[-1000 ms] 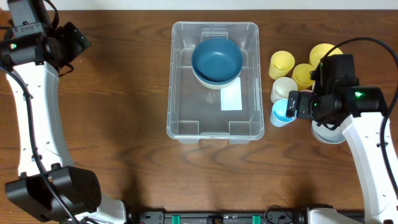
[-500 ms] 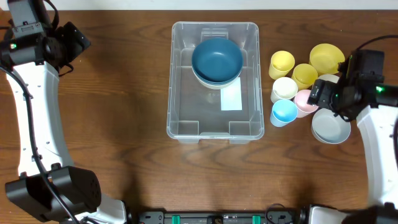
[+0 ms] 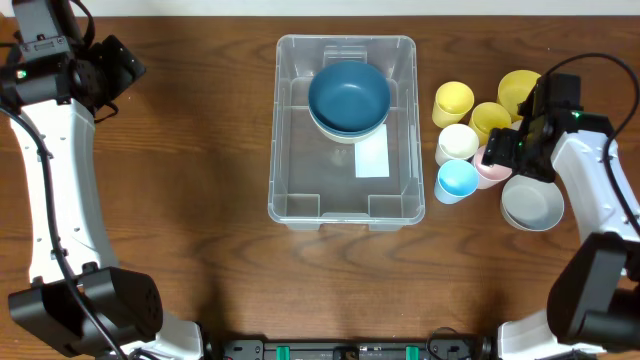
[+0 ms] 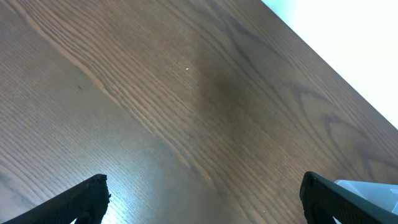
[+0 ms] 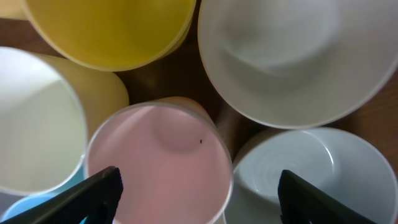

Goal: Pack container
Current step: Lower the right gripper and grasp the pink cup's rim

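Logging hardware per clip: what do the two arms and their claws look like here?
The left arm and right arm both have white link shells joined by black joint housings. Thin black cables loop along them, and a small green light glows near each wrist. The left claw and right claw have flat black fingers.

The table is dark brown with streaked wood grain. The container is clear, its label white. Alongside the blue bowl are yellow cups, a cream cup, a pink cup, a sky-blue cup and a white bowl.
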Tool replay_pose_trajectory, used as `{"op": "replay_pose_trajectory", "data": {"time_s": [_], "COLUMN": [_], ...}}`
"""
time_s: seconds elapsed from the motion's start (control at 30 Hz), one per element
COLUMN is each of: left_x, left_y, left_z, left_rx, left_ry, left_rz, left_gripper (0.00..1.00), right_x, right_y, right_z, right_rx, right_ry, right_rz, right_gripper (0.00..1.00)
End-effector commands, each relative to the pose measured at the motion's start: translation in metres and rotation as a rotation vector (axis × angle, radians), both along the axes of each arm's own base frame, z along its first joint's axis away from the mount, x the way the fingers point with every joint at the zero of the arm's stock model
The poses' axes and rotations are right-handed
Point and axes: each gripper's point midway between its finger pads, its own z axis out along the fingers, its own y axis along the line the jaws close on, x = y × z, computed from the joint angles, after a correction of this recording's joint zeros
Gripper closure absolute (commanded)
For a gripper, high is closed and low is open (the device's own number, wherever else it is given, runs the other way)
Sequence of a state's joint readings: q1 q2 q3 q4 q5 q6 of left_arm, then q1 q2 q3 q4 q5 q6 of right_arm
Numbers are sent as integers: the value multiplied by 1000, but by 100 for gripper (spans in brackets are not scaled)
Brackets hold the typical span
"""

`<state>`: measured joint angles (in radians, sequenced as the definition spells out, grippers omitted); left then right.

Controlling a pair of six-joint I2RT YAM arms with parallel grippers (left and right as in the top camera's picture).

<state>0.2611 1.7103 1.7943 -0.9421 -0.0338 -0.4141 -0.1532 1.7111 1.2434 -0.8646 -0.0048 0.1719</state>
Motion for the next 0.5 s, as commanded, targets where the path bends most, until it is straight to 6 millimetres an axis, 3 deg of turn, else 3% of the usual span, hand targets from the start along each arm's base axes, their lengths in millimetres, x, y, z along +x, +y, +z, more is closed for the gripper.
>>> {"op": "replay_pose_trajectory", "data": {"time_s": [0.0, 0.1, 0.33, 0.47], "left_x": [-1, -1, -1, -1], "left_y": [4, 4, 4, 4], "left_z": [2, 2, 2, 2], "left_rx": [16, 16, 16, 16], "left_ry": [1, 1, 1, 1], "left_rz": [3, 3, 3, 3], "left_gripper": [2, 2, 2, 2], "right_x": [5, 5, 3, -1], "right_y": [-2, -2, -7, -9], "right_z": [-8, -15, -17, -19], "right_rx": [1, 3, -19, -30], "right_ry": [14, 30, 42, 55], "right_rz": [12, 15, 8, 4], "right_gripper": [24, 36, 54, 78]}}
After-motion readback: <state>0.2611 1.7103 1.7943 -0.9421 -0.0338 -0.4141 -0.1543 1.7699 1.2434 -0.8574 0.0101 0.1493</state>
